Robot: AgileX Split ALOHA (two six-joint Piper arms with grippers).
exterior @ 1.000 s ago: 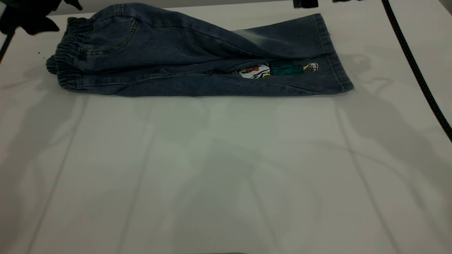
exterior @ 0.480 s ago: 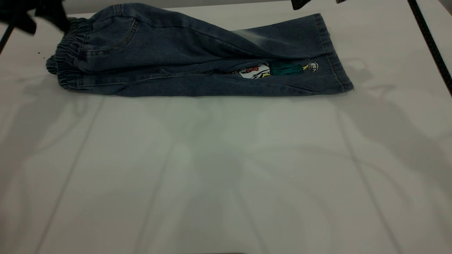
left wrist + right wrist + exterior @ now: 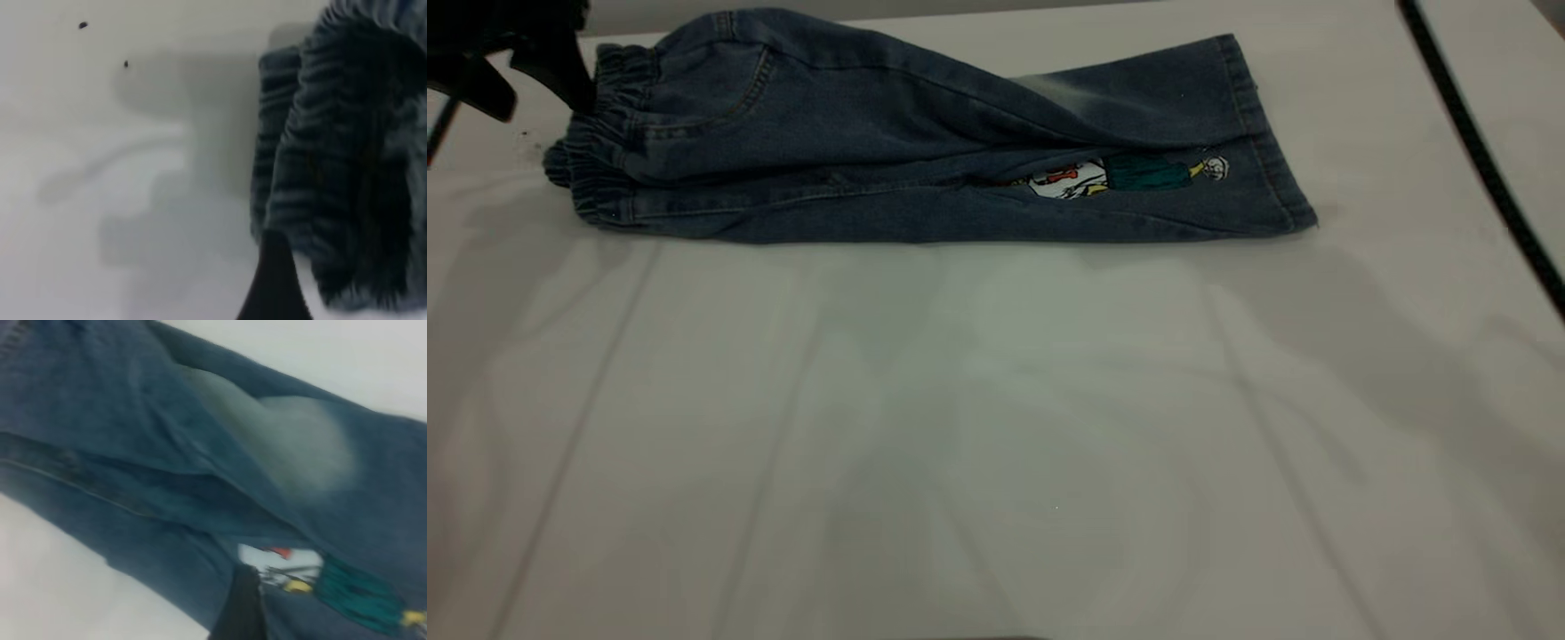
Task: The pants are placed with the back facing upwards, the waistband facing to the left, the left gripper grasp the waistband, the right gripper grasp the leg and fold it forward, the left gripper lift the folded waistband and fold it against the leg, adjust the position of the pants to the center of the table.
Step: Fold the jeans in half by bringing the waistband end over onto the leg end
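the near half of the table [image 3: 996,444] is being crossed only by soft shadows. farther back, the pants [image 3: 925,142] are being shown folded lengthwise, lying flat toward the far edge of the table rather than at its middle. the printed leg is lying nearest, with the cartoon print [image 3: 1120,175] peeking out from under the fold. the leg [image 3: 1138,93] with the pale faded oval is being draped over it, its hem pointing to the right. the waistband [image 3: 591,142] is bunched at the left end of the pants. just beside it, at the far left corner, the left claw [image 3: 511,53] is being held right against the gathered band; whether it is spread or pinching cannot be told. in the left wrist view, the ruched band [image 3: 340,167] is filling one side, with a dark finger [image 3: 273,280] close to it. the right claw is not being seen in the exterior view; only a black cable [image 3: 1476,151] is running along the right side.
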